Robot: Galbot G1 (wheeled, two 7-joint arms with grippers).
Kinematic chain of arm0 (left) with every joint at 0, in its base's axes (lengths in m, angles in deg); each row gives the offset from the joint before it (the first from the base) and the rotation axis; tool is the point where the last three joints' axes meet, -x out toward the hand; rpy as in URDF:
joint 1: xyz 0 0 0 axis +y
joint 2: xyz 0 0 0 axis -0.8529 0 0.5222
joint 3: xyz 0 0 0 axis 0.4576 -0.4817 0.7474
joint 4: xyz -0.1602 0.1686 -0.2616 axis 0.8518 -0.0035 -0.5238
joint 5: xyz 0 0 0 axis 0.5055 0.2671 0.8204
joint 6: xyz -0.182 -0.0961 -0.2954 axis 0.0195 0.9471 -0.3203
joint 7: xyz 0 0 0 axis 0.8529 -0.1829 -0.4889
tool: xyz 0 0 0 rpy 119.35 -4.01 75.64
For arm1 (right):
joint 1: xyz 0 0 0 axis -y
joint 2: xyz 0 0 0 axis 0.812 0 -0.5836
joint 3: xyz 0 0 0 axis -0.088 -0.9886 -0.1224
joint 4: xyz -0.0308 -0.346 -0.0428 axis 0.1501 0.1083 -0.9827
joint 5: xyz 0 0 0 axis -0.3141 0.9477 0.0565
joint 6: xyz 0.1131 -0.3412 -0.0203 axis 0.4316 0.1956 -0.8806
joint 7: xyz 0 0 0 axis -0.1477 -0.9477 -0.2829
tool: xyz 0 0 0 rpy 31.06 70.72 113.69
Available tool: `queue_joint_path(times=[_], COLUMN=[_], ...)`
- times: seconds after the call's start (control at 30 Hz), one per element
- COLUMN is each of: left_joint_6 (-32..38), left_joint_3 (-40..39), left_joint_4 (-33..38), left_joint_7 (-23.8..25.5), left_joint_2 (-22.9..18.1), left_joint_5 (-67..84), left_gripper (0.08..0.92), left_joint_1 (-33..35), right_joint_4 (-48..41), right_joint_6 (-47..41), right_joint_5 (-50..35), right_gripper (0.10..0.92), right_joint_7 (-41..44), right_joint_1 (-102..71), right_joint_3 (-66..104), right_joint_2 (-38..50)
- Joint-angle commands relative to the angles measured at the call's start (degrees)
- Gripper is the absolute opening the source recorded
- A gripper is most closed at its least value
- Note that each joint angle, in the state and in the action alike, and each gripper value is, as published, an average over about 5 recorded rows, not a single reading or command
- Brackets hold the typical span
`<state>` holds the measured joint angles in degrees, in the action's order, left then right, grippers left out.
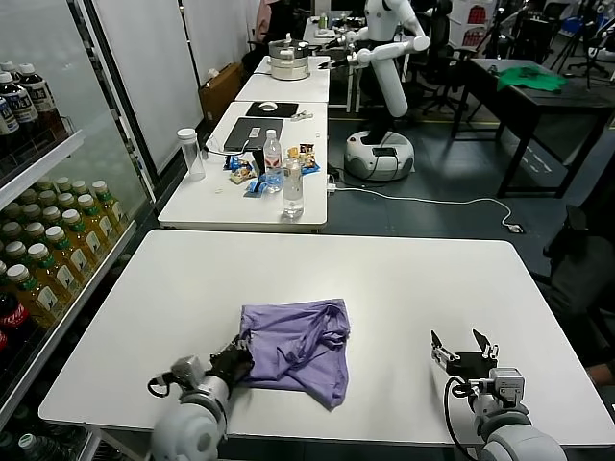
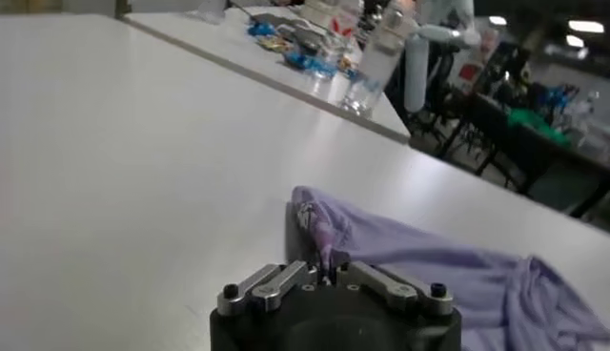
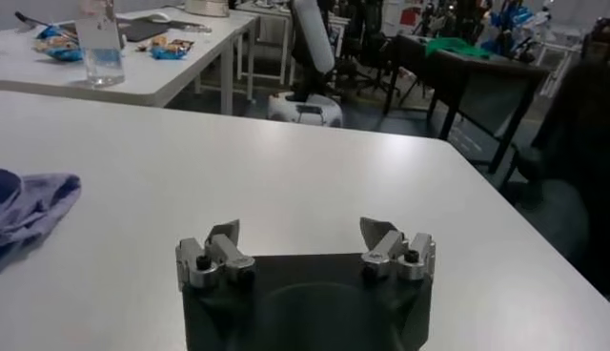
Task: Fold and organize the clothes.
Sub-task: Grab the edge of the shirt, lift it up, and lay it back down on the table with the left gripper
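Head view shows the left gripper (image 1: pixel 233 359) at the near table (image 1: pixel 404 279) edge, its fingers pressed together on the near-left hem of the lavender T-shirt (image 1: pixel 298 351). Well apart to the right, the right gripper (image 1: pixel 462 351) hovers with fingers spread, holding nothing. Beyond them the shirt lies bunched and wrinkled mid-table; judging by its compact, roughly square shape, it is already folded, and carrying it to the left comes next.

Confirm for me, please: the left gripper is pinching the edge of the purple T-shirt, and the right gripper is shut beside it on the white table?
Not quite. The left gripper does pinch the purple T-shirt, but the right gripper is open, as the right wrist view shows, and holds nothing above the white table.
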<state>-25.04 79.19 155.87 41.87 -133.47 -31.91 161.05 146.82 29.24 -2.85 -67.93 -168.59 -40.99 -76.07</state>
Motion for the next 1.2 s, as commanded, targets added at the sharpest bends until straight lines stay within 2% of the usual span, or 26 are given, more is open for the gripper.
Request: queue_joint_path(times=[0.03,0.13,0.33,0.43,0.53,0.7,0.77,0.93,1.07,1.2], left_joint_6=[-0.5,-2.4,-7.3,-8.8,-9.3,-9.2,-9.2,-9.3,-9.4,-9.5], left_joint_3=[16.3,23.6,35.2,36.2,31.8,13.7,5.0,-14.0,-22.4,-26.9], left_joint_4=[1.0,1.5,3.0,6.5,11.3,15.0,13.0,2.9,-2.1,-6.1], left_joint_7=[0.2,0.3,2.6,3.5,4.4,7.8,9.0,9.7,7.9,6.3], left_joint_2=[2.7,6.2,16.4,19.3,19.6,15.0,12.6,4.8,-0.9,-4.3], left_joint_5=[27.3,33.3,38.1,38.8,36.1,18.3,9.8,-10.7,-19.2,-22.9], left_gripper=[0.135,0.135,0.135,0.135,0.135,0.135,0.135,0.135,0.135,0.135], left_joint_1=[-0.9,-1.7,-4.2,-5.7,-6.5,-6.5,-7.9,-13.1,-17.7,-21.3], right_joint_4=[0.0,-0.1,0.3,0.9,1.7,2.8,3.2,3.8,4.1,4.0], right_joint_6=[0.1,0.1,0.3,0.3,0.4,0.5,0.5,0.7,0.8,1.0], right_joint_5=[0.0,0.0,0.0,0.1,0.1,0.0,0.0,0.0,-0.2,-0.7], right_gripper=[0.823,0.823,0.823,0.823,0.823,0.823,0.823,0.823,0.823,0.823], right_joint_7=[0.0,0.0,0.1,0.1,0.2,0.3,0.3,0.3,0.5,0.6], right_joint_1=[0.0,0.1,0.2,-0.2,-0.8,-1.4,-1.5,-1.7,-1.9,-1.9], right_joint_3=[0.1,0.0,-0.4,-0.5,-0.3,0.0,0.1,0.5,1.1,1.7], right_joint_2=[-0.2,-0.3,-0.7,-0.9,-0.9,-0.9,-0.9,-1.2,-1.2,-0.7])
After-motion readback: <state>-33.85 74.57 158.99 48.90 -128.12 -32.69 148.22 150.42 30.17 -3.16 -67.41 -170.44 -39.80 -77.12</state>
